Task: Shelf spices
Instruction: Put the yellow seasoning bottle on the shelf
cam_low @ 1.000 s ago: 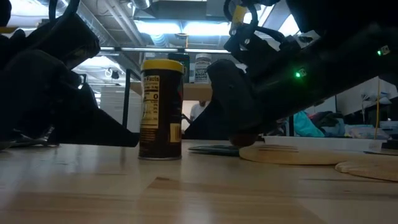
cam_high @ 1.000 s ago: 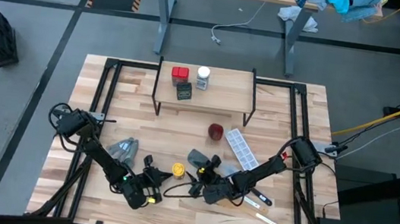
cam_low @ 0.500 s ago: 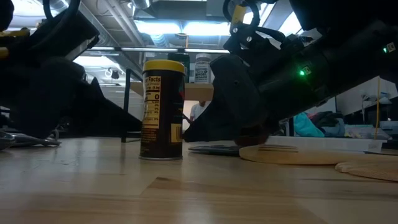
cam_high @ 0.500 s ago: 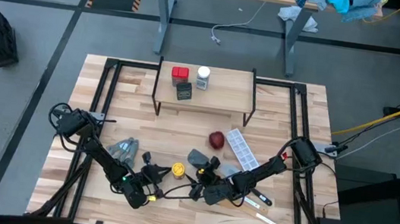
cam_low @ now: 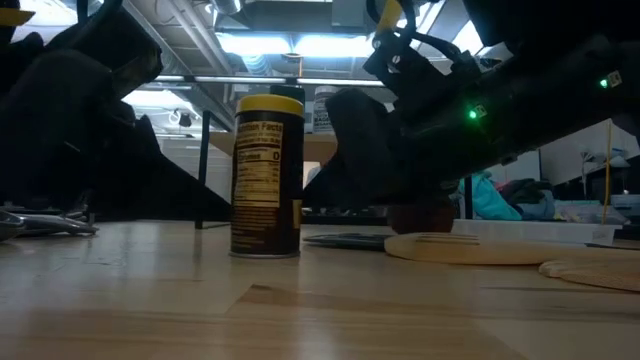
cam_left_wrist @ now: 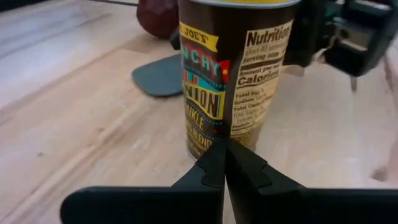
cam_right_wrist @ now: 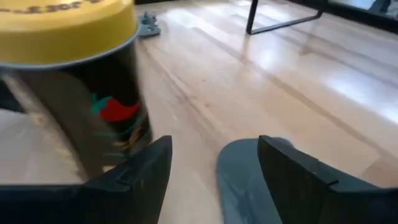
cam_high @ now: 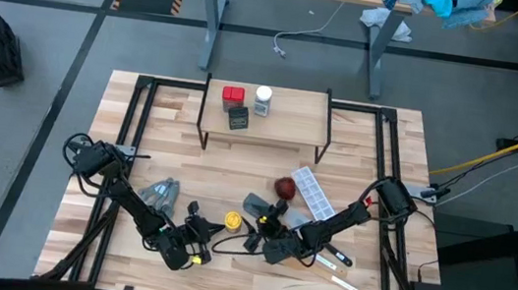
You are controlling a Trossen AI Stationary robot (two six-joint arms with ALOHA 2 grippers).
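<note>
The yellow-lidded amber jar [cam_high: 232, 220] stands upright on its base on the tabletop, near the front. My left gripper [cam_high: 207, 226] is shut, its tips at the jar's lower wall [cam_left_wrist: 224, 134]. My right gripper [cam_high: 259, 226] is open on the jar's other side. One of its fingers [cam_right_wrist: 134, 174] stands beside the jar [cam_right_wrist: 68, 87]; whether it touches cannot be told. The shelf [cam_high: 291, 127] at the far side carries a red tin [cam_high: 233, 94], a dark tin [cam_high: 238, 118] and a white-capped jar [cam_high: 263, 99] on its top board. My left gripper sets its shut fingertips [cam_left_wrist: 214, 165] against the jar's side wall, low down near the base [cam_left_wrist: 205, 140]. It comes in slanting down from the table's left. The jar stays upright on the table.
A dark red round thing [cam_high: 283, 186], a flat grey piece [cam_high: 254, 204] and a white segmented tray [cam_high: 313, 191] lie just behind my right gripper. A silvery bundle [cam_high: 159, 192] lies near my left arm. White sticks [cam_high: 336, 263] lie front right.
The jar has turned about its upright axis, so another part of its label faces the near edge. It has also shifted slightly toward the table's right. The dark red round thing has moved a short way toward the near edge. Both grippers have stayed in place.
</note>
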